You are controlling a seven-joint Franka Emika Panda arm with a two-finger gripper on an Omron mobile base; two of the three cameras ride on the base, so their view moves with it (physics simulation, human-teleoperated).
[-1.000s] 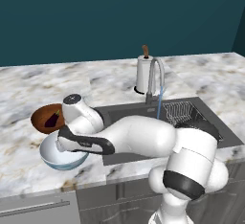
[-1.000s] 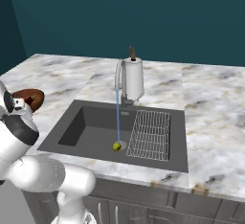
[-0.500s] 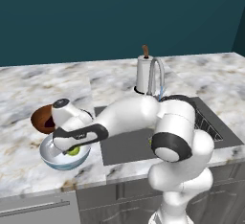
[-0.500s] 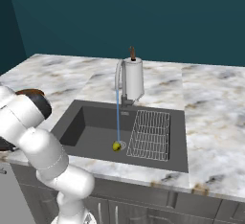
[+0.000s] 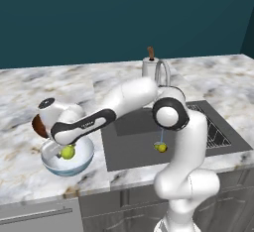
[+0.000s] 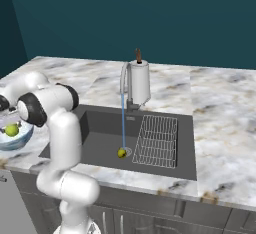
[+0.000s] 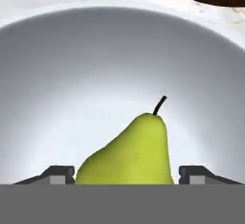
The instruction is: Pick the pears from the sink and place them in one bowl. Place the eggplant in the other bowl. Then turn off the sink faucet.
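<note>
White arm [image 5: 130, 98] rises from base at near right, bends at dark elbow joint, reaches far left and low. End effector [image 7: 127, 174] points down, 2 fingertips [image 7: 60, 174] spread apart, gap visible beside each.

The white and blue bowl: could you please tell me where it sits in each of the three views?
Left base view: lower left, white and blue bowl on the counter, beside the sink.
Right base view: far left edge, partly cut off.
Hand view: its white inside spans the picture.
Shared landmark: the pear inside it.
</note>
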